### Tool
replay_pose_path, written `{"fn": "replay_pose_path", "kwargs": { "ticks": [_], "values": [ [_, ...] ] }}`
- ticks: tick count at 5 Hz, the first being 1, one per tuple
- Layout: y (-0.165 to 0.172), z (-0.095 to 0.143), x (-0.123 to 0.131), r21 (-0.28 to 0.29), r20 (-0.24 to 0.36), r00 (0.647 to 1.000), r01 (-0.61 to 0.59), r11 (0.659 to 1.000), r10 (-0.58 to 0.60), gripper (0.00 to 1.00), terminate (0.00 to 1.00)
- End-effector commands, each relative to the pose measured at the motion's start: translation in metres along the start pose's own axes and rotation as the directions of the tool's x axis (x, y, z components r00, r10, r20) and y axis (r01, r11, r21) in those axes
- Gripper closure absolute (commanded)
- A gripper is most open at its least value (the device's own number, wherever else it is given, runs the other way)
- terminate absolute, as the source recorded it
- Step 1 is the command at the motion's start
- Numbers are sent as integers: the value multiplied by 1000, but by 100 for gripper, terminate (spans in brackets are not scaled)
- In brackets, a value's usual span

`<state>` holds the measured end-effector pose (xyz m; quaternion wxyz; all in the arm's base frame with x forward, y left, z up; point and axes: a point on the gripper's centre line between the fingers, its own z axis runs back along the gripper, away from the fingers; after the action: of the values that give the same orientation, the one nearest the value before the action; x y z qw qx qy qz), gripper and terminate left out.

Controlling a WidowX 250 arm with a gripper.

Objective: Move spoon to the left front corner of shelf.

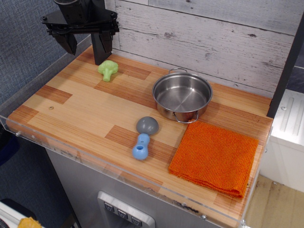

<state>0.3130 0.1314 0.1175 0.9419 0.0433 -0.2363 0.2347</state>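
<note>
The spoon (pixel 144 135) lies on the shelf (pixel 76 102) near the middle of its front edge, grey bowl pointing back, light-blue knobby handle pointing forward. The shelf is a striped wooden top with a clear acrylic rim. My gripper (pixel 85 45) hangs at the back left corner, high above the wood, its two black fingers spread apart and empty. It is far from the spoon, up and to the left of it. The left front corner of the shelf (pixel 19 118) is bare wood.
A green broccoli toy (pixel 108 69) lies just right of the gripper. A steel pot (pixel 182 96) stands behind the spoon to the right. An orange cloth (pixel 214 156) lies at the front right. A plank wall runs behind.
</note>
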Motion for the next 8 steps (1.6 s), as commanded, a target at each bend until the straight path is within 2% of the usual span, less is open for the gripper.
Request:
{"fn": "replay_pose_path", "kwargs": {
  "ticks": [1, 2, 3, 4, 5, 7, 8],
  "values": [
    [0, 0, 0, 0, 0, 1000, 0, 1000, 0, 0, 0],
    [-7, -1, -16, -3, -24, 1000, -9, 1000, 9, 0, 0],
    [-17, 1, -32, 4, -84, 996, -3, 1000, 3, 0, 0],
    [-28, 1, -49, 3, -103, 994, -26, 1000, 26, 0, 0],
    [-41, -1, -74, -29, -145, 989, -2, 1000, -2, 0, 0],
    [-63, -7, -120, -76, -156, 979, 120, 990, -131, 0, 0],
    [-75, -15, -130, -95, -169, 965, 186, 978, -200, 0, 0]
  ]
}}
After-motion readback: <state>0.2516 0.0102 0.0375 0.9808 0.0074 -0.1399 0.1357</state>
